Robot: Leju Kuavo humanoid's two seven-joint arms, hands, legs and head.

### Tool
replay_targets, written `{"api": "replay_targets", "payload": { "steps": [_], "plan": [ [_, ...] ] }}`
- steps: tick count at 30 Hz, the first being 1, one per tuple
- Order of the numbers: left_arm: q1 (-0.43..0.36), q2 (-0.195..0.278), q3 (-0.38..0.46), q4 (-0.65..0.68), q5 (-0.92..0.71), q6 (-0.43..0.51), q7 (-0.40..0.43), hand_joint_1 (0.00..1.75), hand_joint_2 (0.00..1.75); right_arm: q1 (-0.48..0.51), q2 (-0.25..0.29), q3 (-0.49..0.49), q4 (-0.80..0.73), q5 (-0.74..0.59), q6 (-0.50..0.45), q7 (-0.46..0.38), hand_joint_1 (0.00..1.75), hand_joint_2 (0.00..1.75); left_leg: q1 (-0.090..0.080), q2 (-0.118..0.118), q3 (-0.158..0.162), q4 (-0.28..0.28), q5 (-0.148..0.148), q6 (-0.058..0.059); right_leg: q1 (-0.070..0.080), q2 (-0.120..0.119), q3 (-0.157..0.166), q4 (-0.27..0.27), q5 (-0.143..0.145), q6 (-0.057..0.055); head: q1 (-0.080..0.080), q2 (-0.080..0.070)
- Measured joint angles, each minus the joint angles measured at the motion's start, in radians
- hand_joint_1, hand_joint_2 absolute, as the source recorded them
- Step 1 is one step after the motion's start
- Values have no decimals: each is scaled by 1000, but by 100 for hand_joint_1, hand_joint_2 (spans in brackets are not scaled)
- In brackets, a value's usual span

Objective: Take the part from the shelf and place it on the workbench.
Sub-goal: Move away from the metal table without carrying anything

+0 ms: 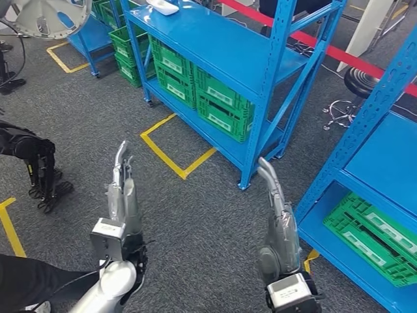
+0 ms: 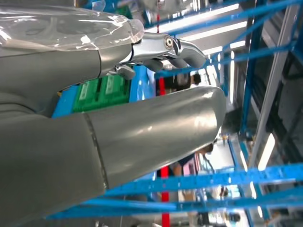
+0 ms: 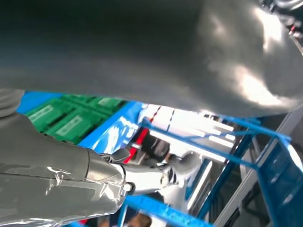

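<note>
Both silver hands, left hand (image 1: 121, 195) and right hand (image 1: 277, 208), hold nothing, fingers extended. The white moulded part (image 1: 163, 6) atop the blue steel shelf (image 1: 221, 45) looks light, rigid; probably grip its edges.

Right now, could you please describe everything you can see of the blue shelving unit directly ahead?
The blue shelving unit is painted metal with perforated upright posts and diagonal braces. It stands on grey carpet beyond a yellow floor marking. Its flat upper deck is mostly bare; a white tray-like part lies at its far end. The lower deck holds green plastic crates stacked side by side, with pale labels on their fronts. Neither the left hand nor the right hand touches it.
</note>
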Motion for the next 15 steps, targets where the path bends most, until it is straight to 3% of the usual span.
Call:
{"api": "replay_targets", "payload": {
  "steps": [1, 2, 3, 4, 6, 8, 11, 13, 15],
  "plan": [
    [1, 0, -1, 1, 1, 0, 0, 0, 0, 1, 0, -1, 0, 0, 0, 0, 0, 0, 0, 13, -2, 0, 0, 1, -2, -8, -29, 64, -30, 4, 6, 0],
    [3, 0, -2, 2, 1, 0, 0, 0, 0, 2, 0, -2, 1, 0, 0, 1, 0, 0, 0, 26, -3, 1, 0, 1, -4, -12, -45, 100, -41, 8, 10, 0],
    [3, 0, -3, 3, 2, 0, 0, 0, 0, 3, 0, -3, 2, 0, 0, 1, 0, 0, 1, 39, -5, 1, 0, -1, -7, -16, -38, 95, -32, 12, 14, 0],
    [3, 0, -4, 4, 2, 0, 0, 0, 0, 3, 0, -4, 3, 0, 0, 2, 0, 0, 3, 52, -5, 3, -2, -4, -10, -24, -11, 48, -5, 16, 18, 0],
    [2, 0, -5, 6, 3, 0, 0, 0, 0, 2, 0, -6, 4, 0, 0, 2, 0, 0, 2, 74, -4, 13, -9, -16, -13, -66, 71, -98, 58, 21, 26, 0],
    [-1, 1, -6, 6, 4, 0, 0, 0, 0, 0, 0, -8, 4, 0, 0, 3, 0, 0, -2, 92, -3, 25, -16, -30, -12, -92, 112, -178, 83, 13, 28, 0],
    [-4, 1, -6, 6, 1, 0, 0, 0, 0, -1, 0, -8, 4, 0, 0, 5, 0, 0, 0, 112, 4, 29, -22, -47, -9, -62, 113, -184, 87, -11, 16, 0],
    [-6, 1, -6, 6, -1, 0, 0, 0, 0, -4, 0, -9, 4, 0, 0, 6, 0, 0, 6, 76, -14, 77, -58, -57, -11, -40, 116, -187, 94, -25, 9, 0],
    [-4, 2, -6, 7, -3, 0, 1, 0, 0, -7, 1, -8, 4, -1, 0, 6, 0, 0, 7, 22, -79, 212, -128, -61, -10, -19, 112, -188, 100, -33, -6, 0]
  ]
}}
